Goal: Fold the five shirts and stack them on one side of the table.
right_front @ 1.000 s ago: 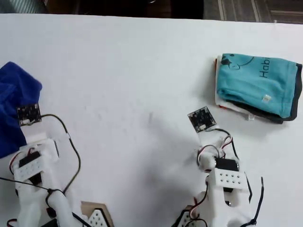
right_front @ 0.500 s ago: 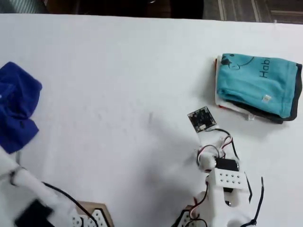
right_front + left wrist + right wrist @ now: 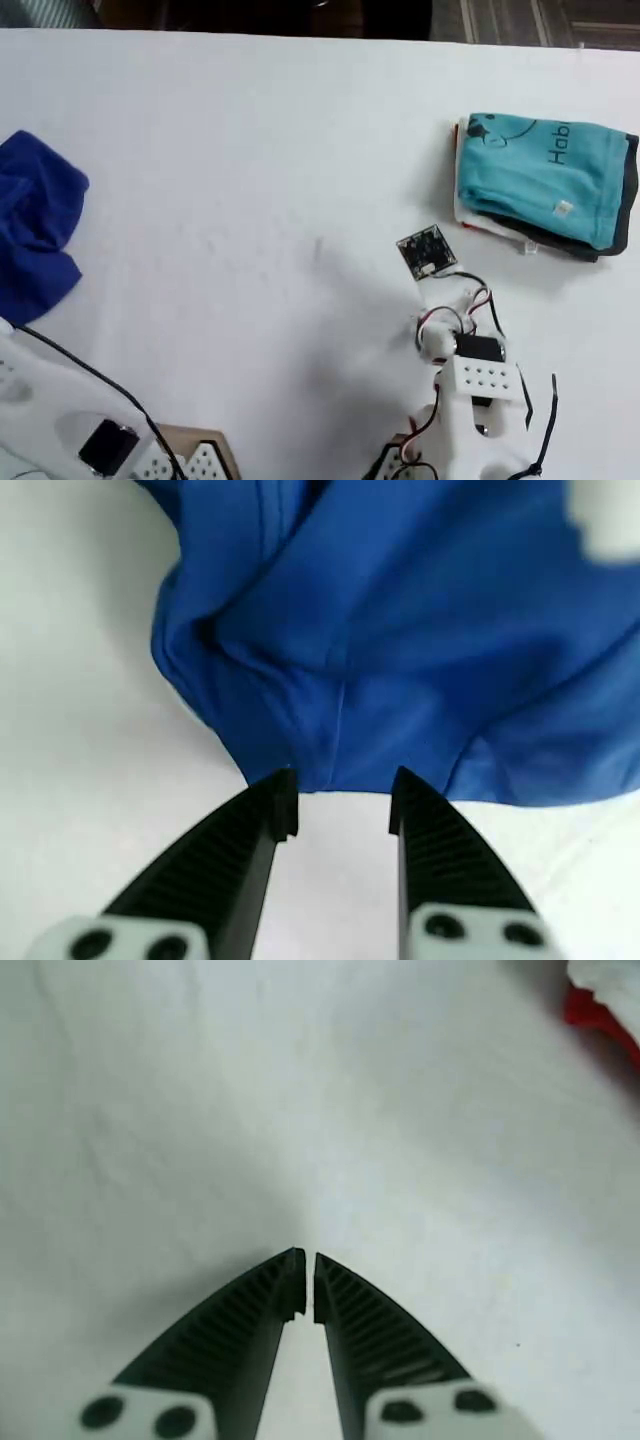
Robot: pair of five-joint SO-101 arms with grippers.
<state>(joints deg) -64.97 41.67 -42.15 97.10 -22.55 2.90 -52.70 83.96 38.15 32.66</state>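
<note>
loose shirt (image 3: pixel 35 225): blue | top folded shirt (image 3: pixel 535 175): teal, dark print | table (image 3: pixel 250 150): white

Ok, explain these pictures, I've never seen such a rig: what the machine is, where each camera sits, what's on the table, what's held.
Two robot arms stand at a white table, each ending in a two-fingered gripper. The high view looks down from a fixed camera: the left arm is at the near left corner, the right arm nearer the middle. The other two pictures come from cameras on the wrists, looking along the fingers. On the table lie a crumpled blue shirt at the left edge and a stack of folded shirts, teal on top, at the right. The left gripper is open at the blue shirt's edge; the right gripper is shut over bare table. Nothing is held.
</note>
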